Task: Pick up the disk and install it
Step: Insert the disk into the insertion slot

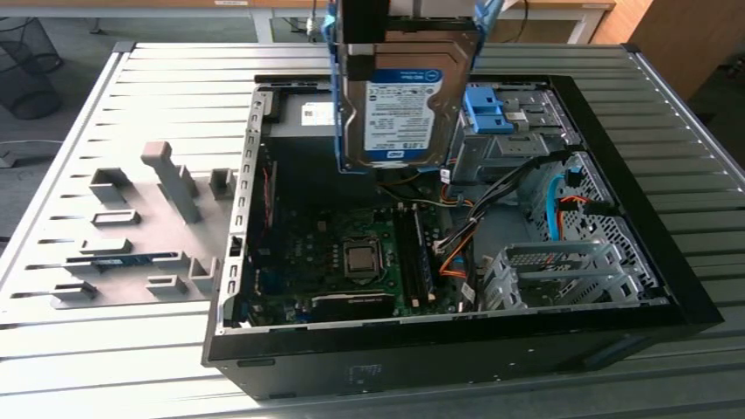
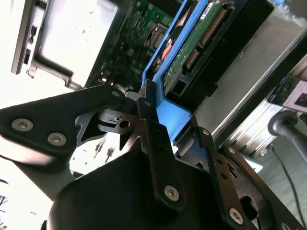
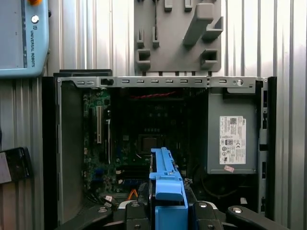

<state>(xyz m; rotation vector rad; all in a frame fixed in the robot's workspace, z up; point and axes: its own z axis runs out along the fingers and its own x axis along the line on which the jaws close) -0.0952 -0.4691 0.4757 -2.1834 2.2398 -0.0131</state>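
Tool (image 2: 172,117): clamped on the blue rail frame of the disk (image 1: 402,96).
Disk: held upright in the air, above the open computer case (image 1: 652,262).
Computer case: lying on the slatted table (image 1: 174,87).

A ribbed metal table (image 1: 117,367) stands on grey floor (image 1: 87,30); a wire bin (image 1: 23,65), perhaps, sits nearby.

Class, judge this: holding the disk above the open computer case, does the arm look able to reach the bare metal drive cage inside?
Probably yes. The case lies open on top, the end effector holds the disk above it, and nothing covers the cage; only cables run beside it.
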